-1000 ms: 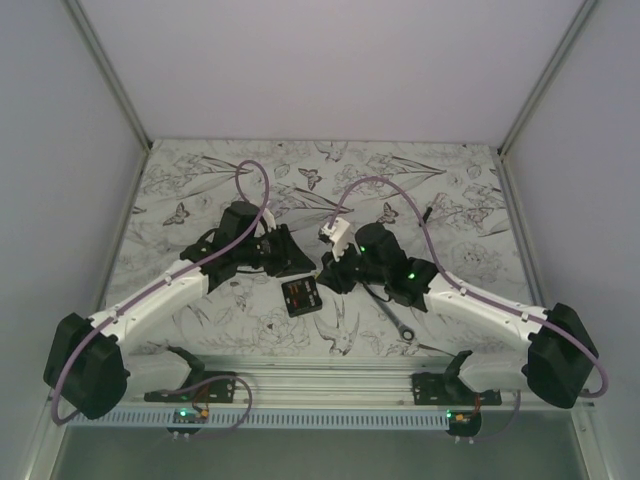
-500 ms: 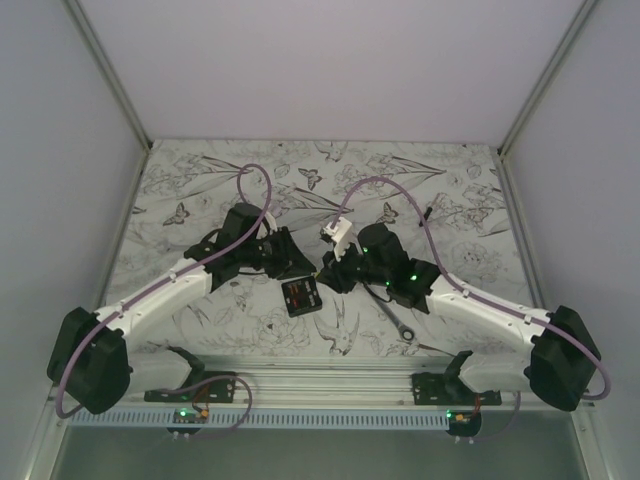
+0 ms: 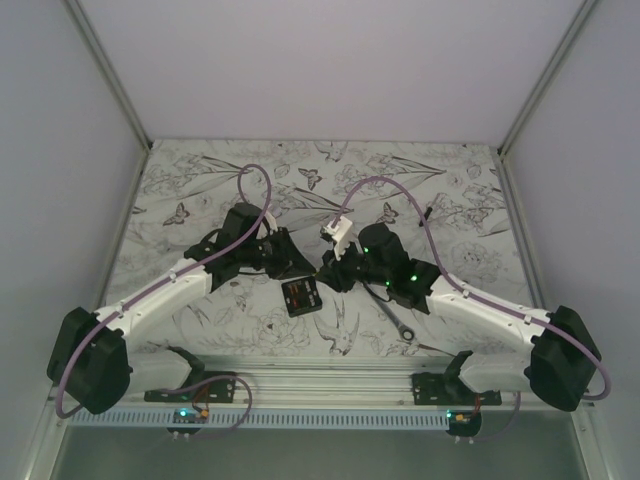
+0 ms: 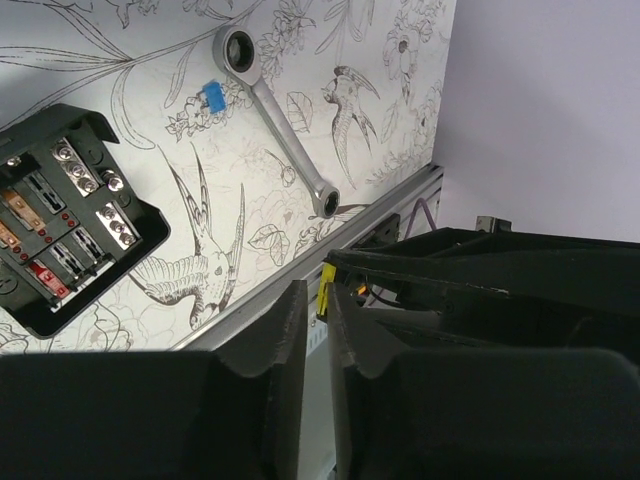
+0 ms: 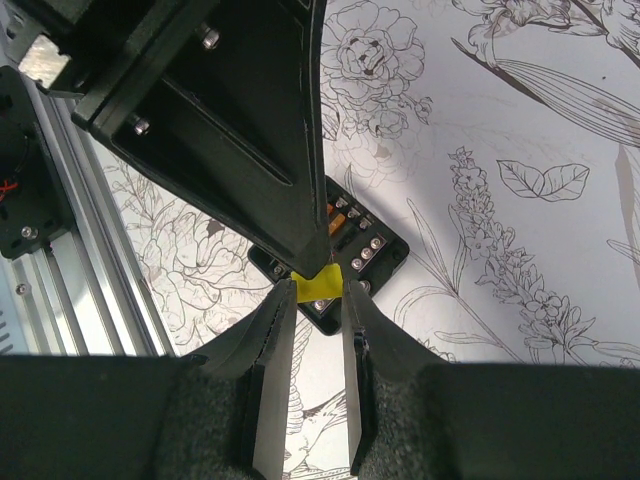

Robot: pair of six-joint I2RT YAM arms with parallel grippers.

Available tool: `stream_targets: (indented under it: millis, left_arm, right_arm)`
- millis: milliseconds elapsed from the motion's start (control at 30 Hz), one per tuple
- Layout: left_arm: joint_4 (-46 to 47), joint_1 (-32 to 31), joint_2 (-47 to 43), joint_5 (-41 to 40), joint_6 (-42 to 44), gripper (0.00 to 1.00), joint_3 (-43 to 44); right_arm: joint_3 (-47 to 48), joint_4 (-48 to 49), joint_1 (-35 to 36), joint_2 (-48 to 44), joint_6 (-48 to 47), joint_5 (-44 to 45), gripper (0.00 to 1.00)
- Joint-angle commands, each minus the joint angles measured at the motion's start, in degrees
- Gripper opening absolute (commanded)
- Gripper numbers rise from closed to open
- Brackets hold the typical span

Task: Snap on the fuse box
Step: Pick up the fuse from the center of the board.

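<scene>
We see the right gripper [image 5: 318, 293] clenched on a small yellow piece [image 5: 318, 283]; the left gripper [image 4: 318, 296], its fingers nearly together, pinches the same piece. The fuse box [image 3: 301, 296] lies uncovered on the table [image 3: 460, 200] just below both grippers; the wrench [image 3: 398, 318] lies near it.

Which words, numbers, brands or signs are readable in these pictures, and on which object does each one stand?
No text can be read in any view.
On the fuse box: any marks on its fuses are too small to read.
On the wrench: no readable stamp.
On the yellow piece: nothing legible.
On the table: only drawings of flowers and birds, no letters.
</scene>
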Motion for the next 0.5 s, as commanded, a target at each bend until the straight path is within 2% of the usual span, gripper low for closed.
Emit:
stream_targets:
  millis: [0,133,267,467]
  left_arm:
    - [0.86,-0.54,-0.80,1.79,-0.29,0.11,0.19]
    - [0.90,-0.50,-1.46,1.81,-0.43,0.00,0.19]
    - [0.98,-0.54,-2.20,1.58,-0.39,0.00,0.11]
    - [1.01,-0.48,-4.00,-0.72,0.07,0.00,-0.15]
  right_arm:
    - [-0.16,3.00,0.41,-0.68,0.83,0.25,0.27]
    - [-0.57,3.84,0.41,-0.72,1.19,0.46,0.27]
    - [-1.26,5.53,0.41,-1.09,2.23,1.38,0.27]
    - [-3.11,10.23,0.18,-3.00,6.03,2.73,0.50]
